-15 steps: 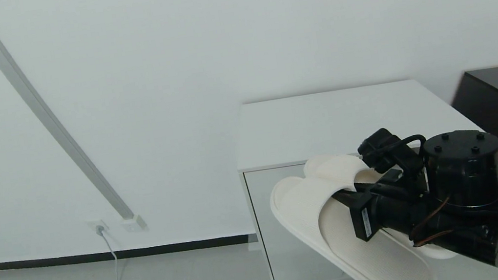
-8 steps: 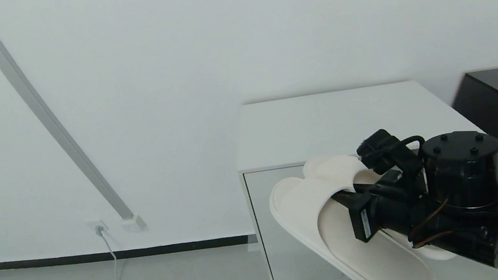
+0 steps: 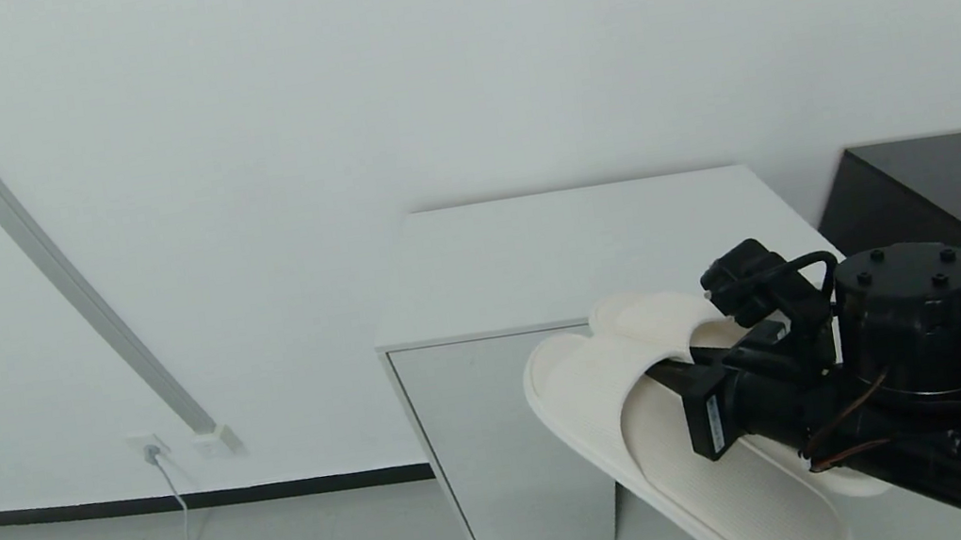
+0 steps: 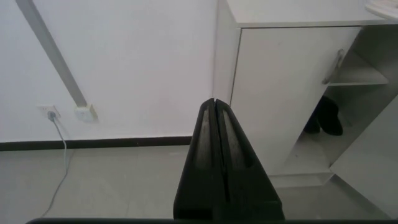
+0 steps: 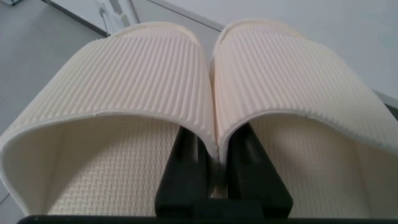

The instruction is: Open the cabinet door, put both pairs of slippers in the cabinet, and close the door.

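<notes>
A pair of cream slippers (image 3: 613, 393) hangs side by side in front of the white cabinet (image 3: 572, 247), at about the height of its top. My right gripper (image 3: 669, 372) is shut on the two inner strap edges, pinched together (image 5: 214, 134), with its fingers (image 5: 186, 168) under the straps. In the left wrist view the cabinet (image 4: 280, 93) has its handled left door closed, while the right half stands open on a shelf (image 4: 357, 74). My left gripper (image 4: 214, 109) is shut and empty, low and facing the cabinet.
A dark object (image 4: 326, 118) stands inside the open compartment. The open door panel (image 4: 373, 168) juts toward me. Black furniture (image 3: 953, 180) stands right of the cabinet. A wall socket with a cable (image 3: 150, 448) and bare floor lie to the left.
The whole head view has shifted: the cabinet now sits further left in the picture. The right gripper keeps the slippers in the same hold.
</notes>
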### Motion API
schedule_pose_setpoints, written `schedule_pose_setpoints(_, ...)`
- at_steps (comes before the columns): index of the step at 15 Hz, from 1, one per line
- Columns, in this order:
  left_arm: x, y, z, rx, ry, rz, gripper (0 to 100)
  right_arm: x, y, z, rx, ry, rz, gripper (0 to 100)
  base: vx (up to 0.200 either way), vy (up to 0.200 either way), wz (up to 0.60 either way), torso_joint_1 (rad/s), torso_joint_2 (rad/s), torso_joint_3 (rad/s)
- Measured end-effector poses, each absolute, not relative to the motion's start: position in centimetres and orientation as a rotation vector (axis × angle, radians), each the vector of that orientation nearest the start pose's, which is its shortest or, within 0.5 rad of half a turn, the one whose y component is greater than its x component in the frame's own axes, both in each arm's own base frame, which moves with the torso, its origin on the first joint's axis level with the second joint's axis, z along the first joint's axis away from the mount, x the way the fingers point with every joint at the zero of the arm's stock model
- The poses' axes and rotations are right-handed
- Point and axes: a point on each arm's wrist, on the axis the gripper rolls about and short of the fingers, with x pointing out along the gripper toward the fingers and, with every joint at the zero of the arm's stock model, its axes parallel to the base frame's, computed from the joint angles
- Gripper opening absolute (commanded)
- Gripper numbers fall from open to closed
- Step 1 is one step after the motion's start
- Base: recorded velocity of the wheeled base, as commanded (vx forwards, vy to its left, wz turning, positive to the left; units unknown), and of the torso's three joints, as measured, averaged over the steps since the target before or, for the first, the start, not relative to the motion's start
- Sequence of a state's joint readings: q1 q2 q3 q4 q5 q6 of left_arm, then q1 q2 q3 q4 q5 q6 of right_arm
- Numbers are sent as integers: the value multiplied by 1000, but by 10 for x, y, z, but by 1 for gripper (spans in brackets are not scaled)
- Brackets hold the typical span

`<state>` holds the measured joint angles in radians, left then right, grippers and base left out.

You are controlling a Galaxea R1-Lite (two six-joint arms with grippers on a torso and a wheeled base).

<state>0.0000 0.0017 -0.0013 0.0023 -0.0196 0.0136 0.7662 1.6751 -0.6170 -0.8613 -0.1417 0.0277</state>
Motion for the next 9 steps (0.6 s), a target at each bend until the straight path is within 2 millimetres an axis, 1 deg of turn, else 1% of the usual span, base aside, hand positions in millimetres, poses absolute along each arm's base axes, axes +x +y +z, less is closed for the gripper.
schedule_pose_setpoints(9,-23,0,75,13,3,-20,0,203,193,164,-62,186,628,0,0,-200,0,2,0,1)
